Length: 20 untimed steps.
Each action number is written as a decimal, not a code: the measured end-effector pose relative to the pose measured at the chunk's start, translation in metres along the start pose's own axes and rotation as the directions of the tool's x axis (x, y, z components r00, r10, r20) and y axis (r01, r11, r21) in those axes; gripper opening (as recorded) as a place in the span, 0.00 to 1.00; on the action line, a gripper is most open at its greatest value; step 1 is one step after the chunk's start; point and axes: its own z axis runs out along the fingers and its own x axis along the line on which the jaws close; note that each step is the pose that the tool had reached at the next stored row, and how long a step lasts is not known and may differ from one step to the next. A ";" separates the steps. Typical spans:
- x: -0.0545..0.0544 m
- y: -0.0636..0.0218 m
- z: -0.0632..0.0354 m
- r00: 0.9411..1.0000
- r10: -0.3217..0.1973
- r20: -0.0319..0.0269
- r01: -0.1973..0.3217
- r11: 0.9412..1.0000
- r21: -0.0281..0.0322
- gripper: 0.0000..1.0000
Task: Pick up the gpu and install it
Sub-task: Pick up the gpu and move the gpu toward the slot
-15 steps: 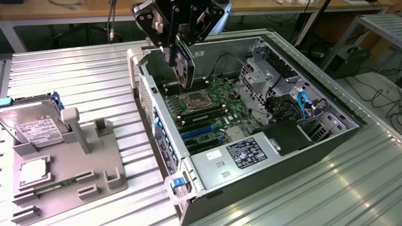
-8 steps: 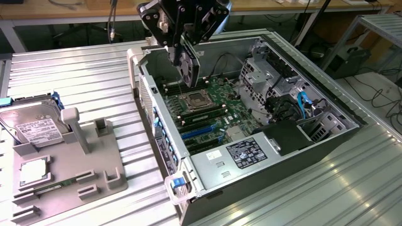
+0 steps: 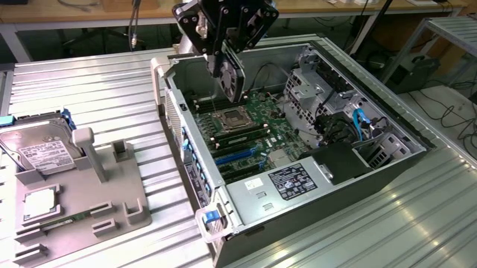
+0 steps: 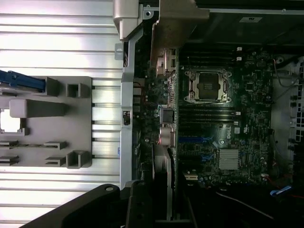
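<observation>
Ribbed metal table [image 3: 89, 100] carried an open computer case [image 3: 313, 218] at centre-right of the exterior frame, its motherboard [image 3: 253, 134] exposed. At upper centre, the tool [image 3: 222, 56] gripped the gpu [image 3: 231, 84], held on edge above the case's interior.

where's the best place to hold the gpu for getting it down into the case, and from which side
By its upper edge, from straight above, pinched across its thin body, as the gripper has it now. The gpu hangs on edge over the open case, so its lower edge is free to face the motherboard, and the case walls likely block a sideways approach.
</observation>
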 end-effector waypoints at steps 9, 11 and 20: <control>-0.016 -0.0001 0.0003 1.000 0.000 0.000 0.000 1.000 0.000 0.28; -0.020 0.0000 0.0003 1.000 0.000 0.000 0.000 1.000 0.000 0.28; -0.039 -0.0001 0.0007 1.000 0.000 0.000 0.000 1.000 0.001 0.28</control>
